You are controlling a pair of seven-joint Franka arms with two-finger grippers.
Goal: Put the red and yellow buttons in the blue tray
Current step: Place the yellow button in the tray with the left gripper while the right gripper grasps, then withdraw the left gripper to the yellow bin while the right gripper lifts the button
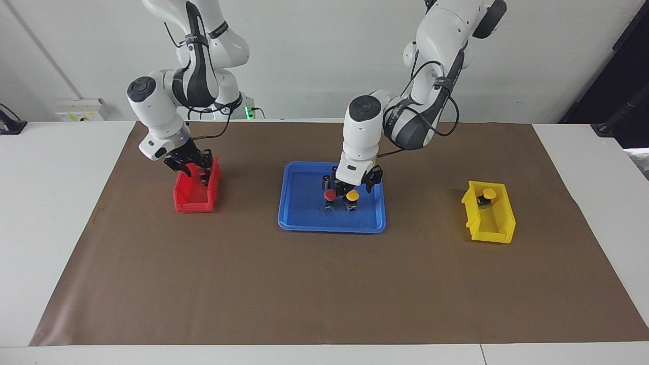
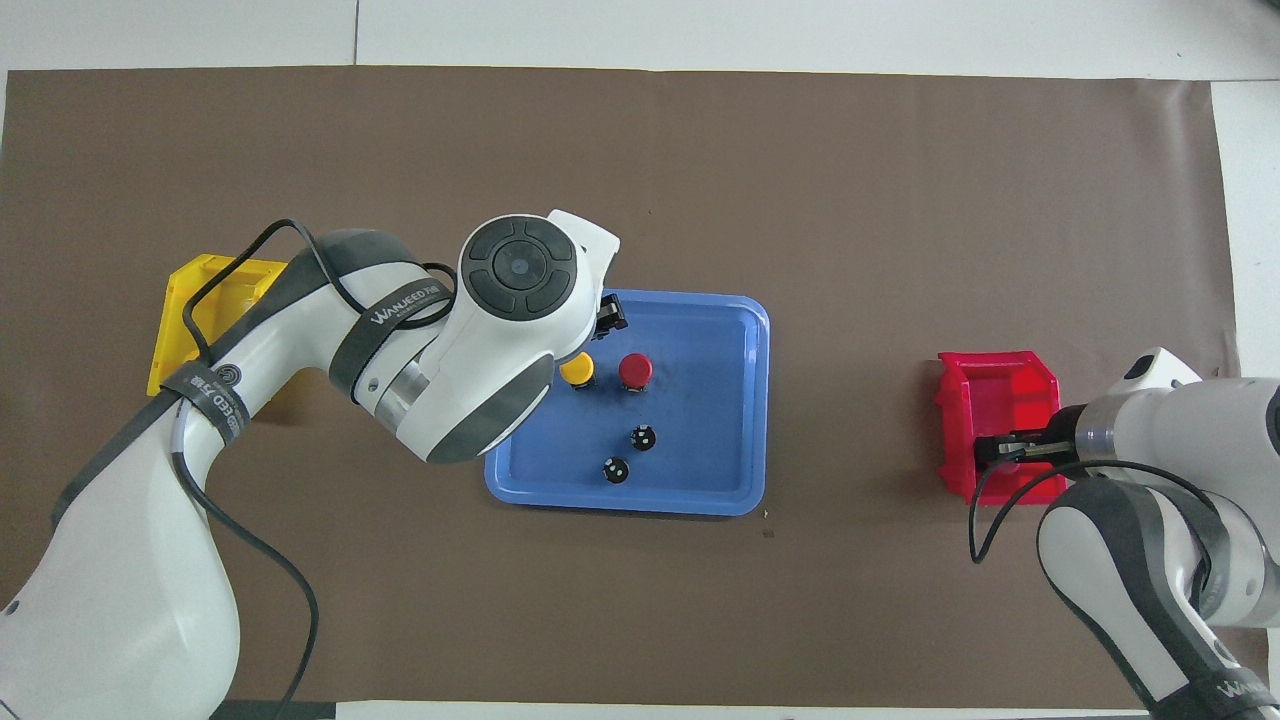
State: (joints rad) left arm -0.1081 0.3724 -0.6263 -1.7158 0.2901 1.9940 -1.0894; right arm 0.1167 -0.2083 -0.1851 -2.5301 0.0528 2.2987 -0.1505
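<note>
The blue tray [image 1: 304, 218] lies mid-table. A red button [image 1: 330, 194] and a yellow button [image 1: 352, 195] stand side by side in it; both also show in the overhead view, the red button [image 2: 635, 370] and the yellow button [image 2: 577, 370]. My left gripper [image 1: 355, 186] is low over the yellow button, jaws spread wide with the cap below them. Another yellow button [image 1: 489, 193] sits in the yellow bin [image 1: 494, 223]. My right gripper [image 1: 196, 170] reaches down into the red bin [image 1: 195, 195]. The second red button is hidden.
Two dark capless cylinders [image 2: 643, 437] [image 2: 615, 469] stand in the tray, nearer to the robots than the buttons. The red bin is toward the right arm's end of the table and the yellow bin toward the left arm's end. A brown mat [image 1: 324, 284] covers the table.
</note>
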